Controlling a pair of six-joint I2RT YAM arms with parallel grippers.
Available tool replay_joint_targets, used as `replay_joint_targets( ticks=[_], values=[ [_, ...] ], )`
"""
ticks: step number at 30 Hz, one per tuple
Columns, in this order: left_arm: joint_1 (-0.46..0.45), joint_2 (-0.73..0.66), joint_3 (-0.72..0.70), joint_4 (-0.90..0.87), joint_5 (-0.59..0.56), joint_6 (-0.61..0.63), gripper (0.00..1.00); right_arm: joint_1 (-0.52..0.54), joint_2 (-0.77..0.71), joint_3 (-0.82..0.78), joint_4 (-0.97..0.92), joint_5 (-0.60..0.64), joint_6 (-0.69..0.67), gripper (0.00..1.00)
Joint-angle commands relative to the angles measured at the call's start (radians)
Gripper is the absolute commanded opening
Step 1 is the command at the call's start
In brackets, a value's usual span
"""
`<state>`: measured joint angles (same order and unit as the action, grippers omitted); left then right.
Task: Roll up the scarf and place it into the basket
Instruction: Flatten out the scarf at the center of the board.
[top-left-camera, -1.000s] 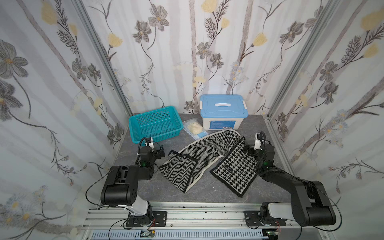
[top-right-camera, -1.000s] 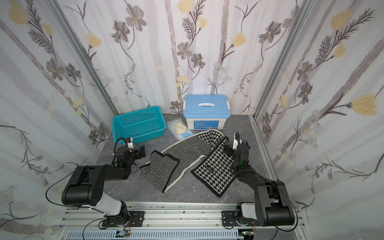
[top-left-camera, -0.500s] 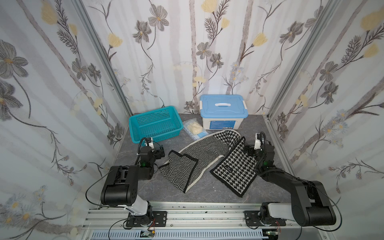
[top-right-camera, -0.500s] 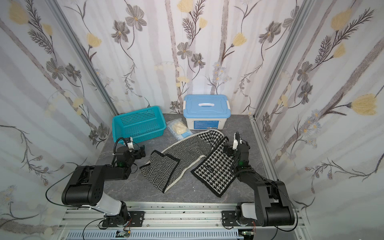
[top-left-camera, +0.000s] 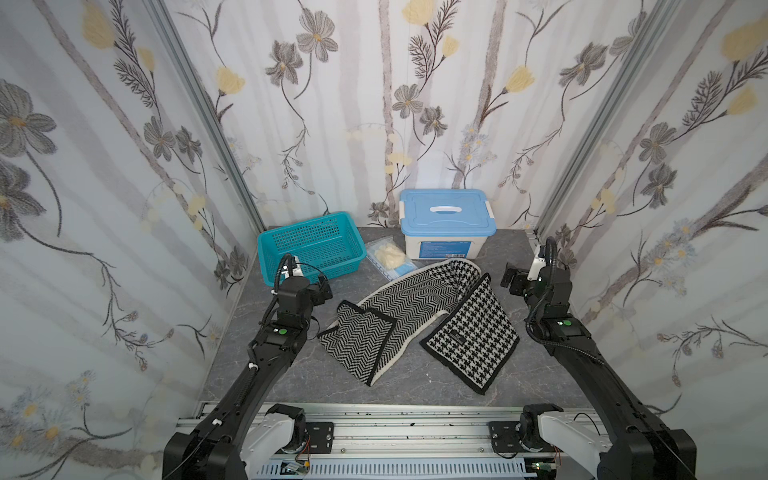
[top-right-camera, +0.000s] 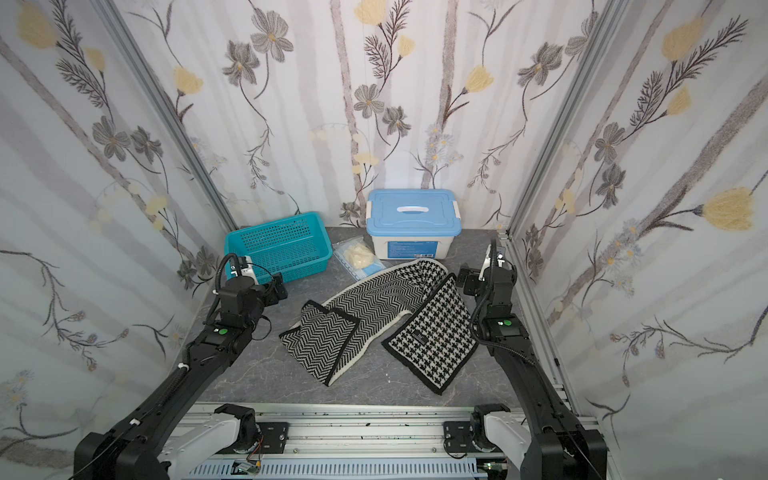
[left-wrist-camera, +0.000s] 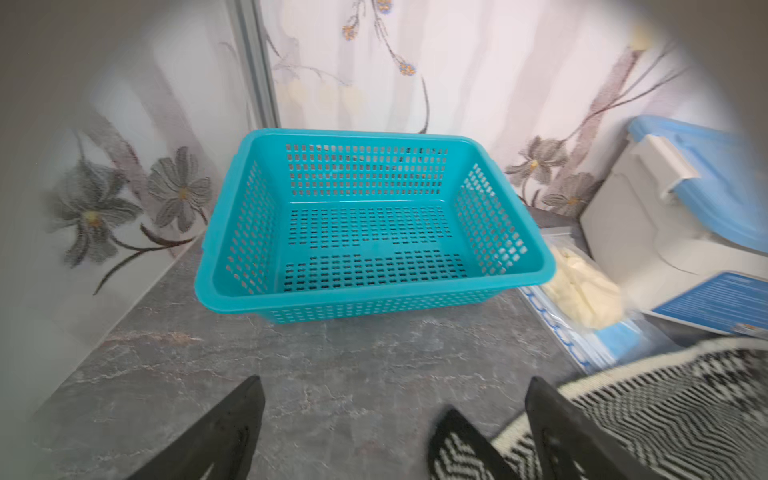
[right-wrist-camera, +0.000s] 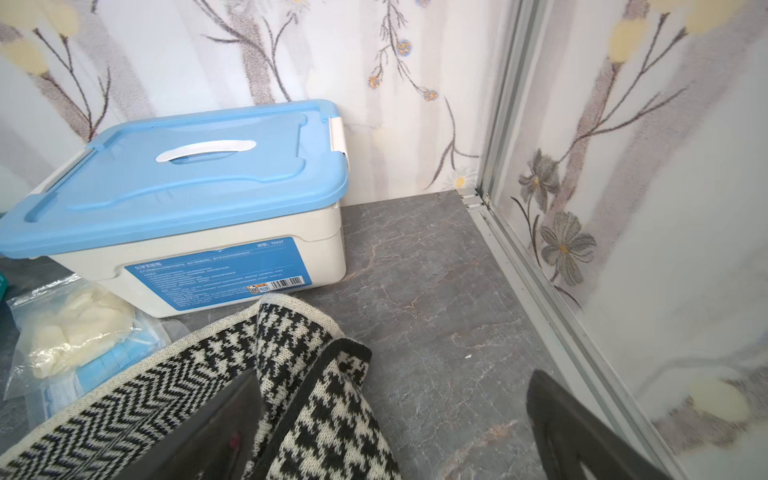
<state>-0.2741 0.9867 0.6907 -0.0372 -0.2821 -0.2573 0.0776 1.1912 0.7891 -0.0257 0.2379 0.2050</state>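
Three white wall panels (top-left-camera: 365, 104), printed with grey and pale-yellow flowers on long stems, fill the upper frame and both sides in both top views. Slim silver aluminium posts (top-left-camera: 208, 124) mark the two back corners. A dark grey marbled tabletop (top-left-camera: 415, 386) spans the lower centre, evenly lit.

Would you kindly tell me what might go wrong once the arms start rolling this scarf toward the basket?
1. The scarf lies bent in a V with one end folded over; a roll started there may come out crooked and loosen when lifted.
2. Its back edge lies beside the clear bag; rolling might drag the bag along.
3. The left gripper and right gripper are open and empty; a loosely held roll could drape over the basket rim.
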Motion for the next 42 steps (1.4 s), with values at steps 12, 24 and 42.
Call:
replay_joint_targets(
  ticks=[12, 24, 42],
  values=[
    [-0.425, 0.501, 0.310, -0.284, 0.177, -0.596, 1.00, 0.207, -0.027, 0.115, -0.719, -0.327, 0.128, 1.00],
    [-0.545, 0.889, 0.579, -0.461, 0.140, -0.837, 0.91, 0.278, 0.073, 0.014, -0.559, -0.479, 0.171, 1.00],
    [-0.539, 0.984, 0.613, -0.664, -0.008, -0.832, 0.49, 0.307, 0.173, -0.086, -0.397, -0.523, 0.223, 1.00]
  ],
)
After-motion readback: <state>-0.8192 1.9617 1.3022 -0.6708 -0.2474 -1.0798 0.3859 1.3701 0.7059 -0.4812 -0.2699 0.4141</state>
